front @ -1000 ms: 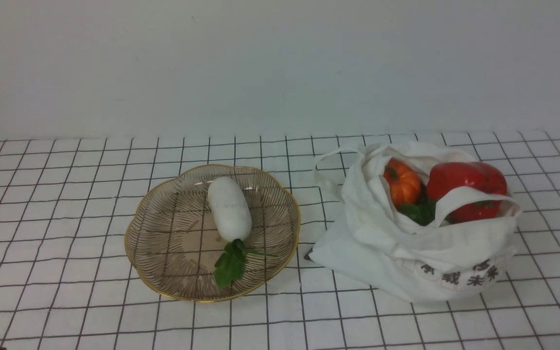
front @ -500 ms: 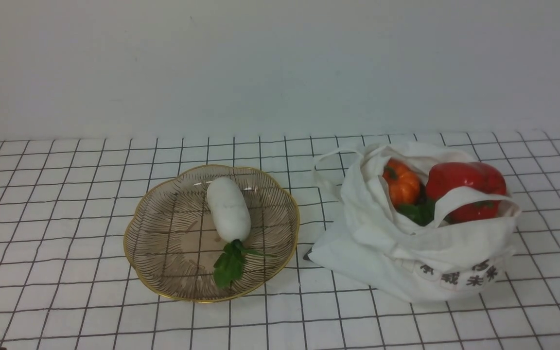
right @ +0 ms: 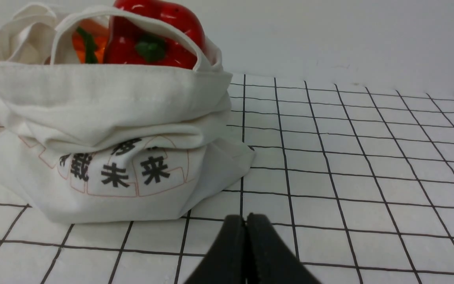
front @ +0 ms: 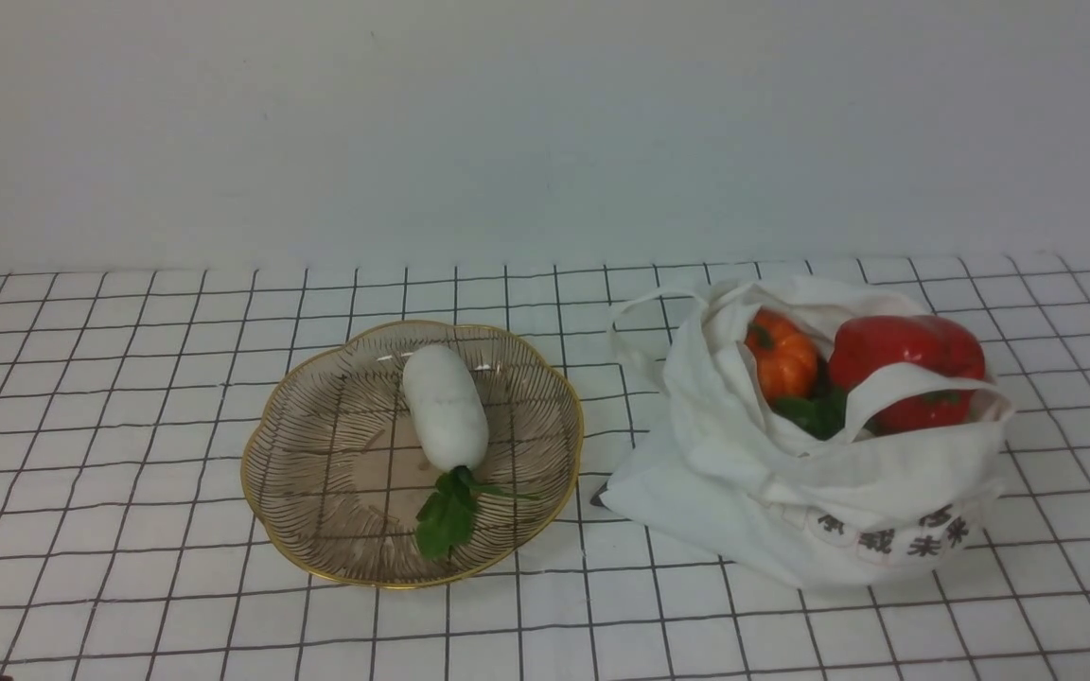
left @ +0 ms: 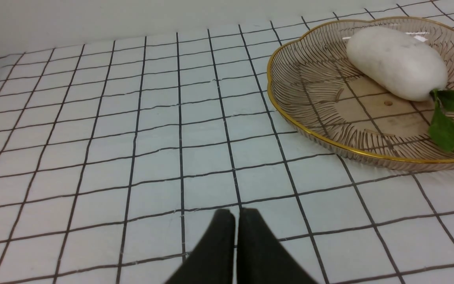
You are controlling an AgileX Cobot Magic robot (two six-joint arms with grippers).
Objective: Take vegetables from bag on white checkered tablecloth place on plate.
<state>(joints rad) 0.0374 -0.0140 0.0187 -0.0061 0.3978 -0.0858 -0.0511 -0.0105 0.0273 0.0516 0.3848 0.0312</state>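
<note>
Nothing visibly moved since the earlier frame. Left tool (left: 237, 215) and right tool (right: 248, 219): tips together, both seen only in wrist views. White oblong radish with green leaves (front: 446, 407) lies in the brownish ribbed glass plate (front: 365, 473), long axis near-far, leaves nearer, beyond the left tool. Farther right, white cloth bag (front: 848, 482) holds glossy red pepper (front: 905, 359) and ribbed orange pumpkin (front: 781, 357), beyond the right tool.

Tabletop: covered by a white checkered tablecloth (front: 157, 530). Placed directly on cloth — glass plate (front: 304, 482), left; white cloth bag (front: 734, 511), right, apart from plate.
</note>
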